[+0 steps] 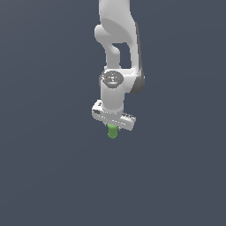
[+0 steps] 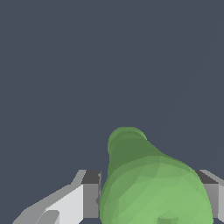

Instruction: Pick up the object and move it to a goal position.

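The object (image 1: 113, 131) is a small bright green rounded shape, wide at one end and narrowing towards the other. In the exterior view it hangs just below the white gripper (image 1: 113, 126) at the middle of the picture, partly hidden by the gripper's body. In the wrist view the green object (image 2: 148, 183) fills the space between the two fingers (image 2: 89, 192), which press against its sides. The gripper (image 2: 151, 194) is shut on it. The object looks lifted, with no surface touching it that I can see.
The white arm (image 1: 117, 48) comes down from above in the exterior view. All around is a plain dark grey-blue ground (image 1: 44, 167) with no other objects, edges or markers in view.
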Robot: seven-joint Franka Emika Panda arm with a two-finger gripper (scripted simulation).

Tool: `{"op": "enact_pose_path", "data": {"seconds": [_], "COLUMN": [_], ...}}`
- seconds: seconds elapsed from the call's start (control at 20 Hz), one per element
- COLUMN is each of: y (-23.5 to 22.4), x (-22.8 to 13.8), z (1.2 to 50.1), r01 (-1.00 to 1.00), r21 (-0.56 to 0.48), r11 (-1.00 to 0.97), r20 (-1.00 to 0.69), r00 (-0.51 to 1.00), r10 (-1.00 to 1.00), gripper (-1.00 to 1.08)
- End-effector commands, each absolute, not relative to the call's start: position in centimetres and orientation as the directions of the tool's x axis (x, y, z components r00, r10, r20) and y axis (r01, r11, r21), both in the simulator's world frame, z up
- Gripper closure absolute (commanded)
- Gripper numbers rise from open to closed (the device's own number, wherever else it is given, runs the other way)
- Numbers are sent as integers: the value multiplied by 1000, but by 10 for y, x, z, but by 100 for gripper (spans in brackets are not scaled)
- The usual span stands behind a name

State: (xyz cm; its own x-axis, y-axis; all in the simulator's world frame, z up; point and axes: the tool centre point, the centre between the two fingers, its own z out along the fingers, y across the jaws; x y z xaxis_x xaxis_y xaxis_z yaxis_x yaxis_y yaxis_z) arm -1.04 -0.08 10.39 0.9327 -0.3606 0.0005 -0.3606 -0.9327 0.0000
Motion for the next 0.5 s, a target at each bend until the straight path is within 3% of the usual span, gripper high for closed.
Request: {"op": "enact_pose_path", "data": {"seconds": [0.0,0.45], "y": [3,28], "x": [-15,-46], "z": [111,155], "r01": [-360,-360], "r21": [0,0], "r11": [-933,-933], "r20": [1,1], "r00": [933,933], "r10": [-360,-360], "gripper": [108,108]}}
